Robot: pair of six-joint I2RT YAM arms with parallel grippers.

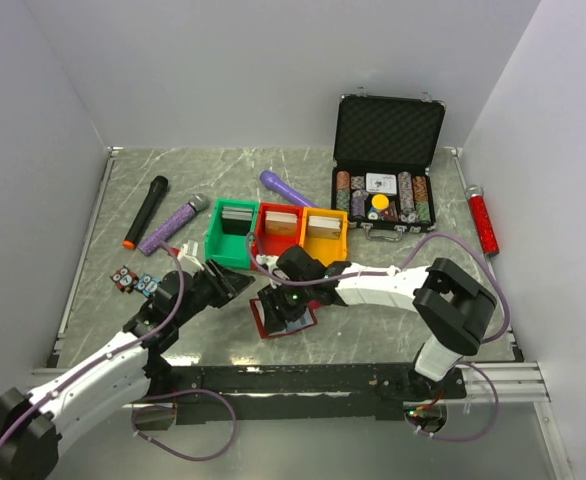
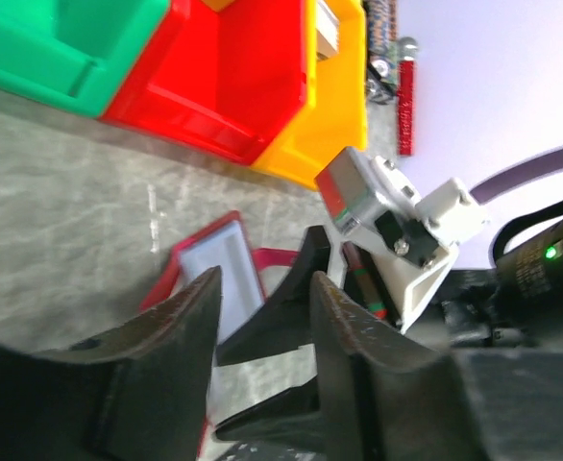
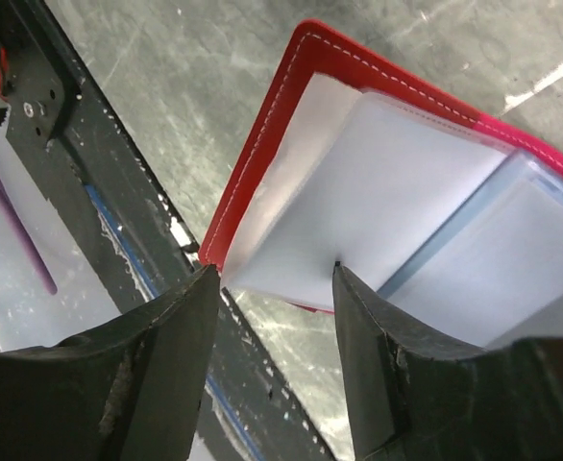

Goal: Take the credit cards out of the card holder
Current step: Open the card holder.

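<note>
Nearest us, along the bottom of the top view, two white arms reach up from their bases toward the middle of the frame. Beneath them the grey marbled table [image 1: 93, 250] fills most of the picture.

At upper right stands an open black case of poker chips [image 1: 386, 160]. Left of it, three bins sit in a touching row: the green bin [image 1: 231, 235], then the red bin [image 1: 278, 232], then the yellow bin [image 1: 325, 235]. At upper left lie a black microphone [image 1: 145, 212] and a purple microphone [image 1: 173, 223], close together. A red microphone [image 1: 483, 222] lies along the right edge.

Just below the bins, at the centre, the card holder [image 1: 263, 322] lies open and flat on the table. Its dark-red cover faces down and its pale sleeves face up.

The right gripper [image 1: 285, 300] hangs directly over the holder. In the right wrist view, its fingers [image 3: 166, 355] stand moderately apart above the near corner of the top sleeve. We see nothing pinched between them.

The left gripper [image 1: 235, 285] sits just left of the holder and points toward it. In the left wrist view, its fingers [image 2: 181, 336] are likewise parted and empty, and the holder shows beyond them.
</note>
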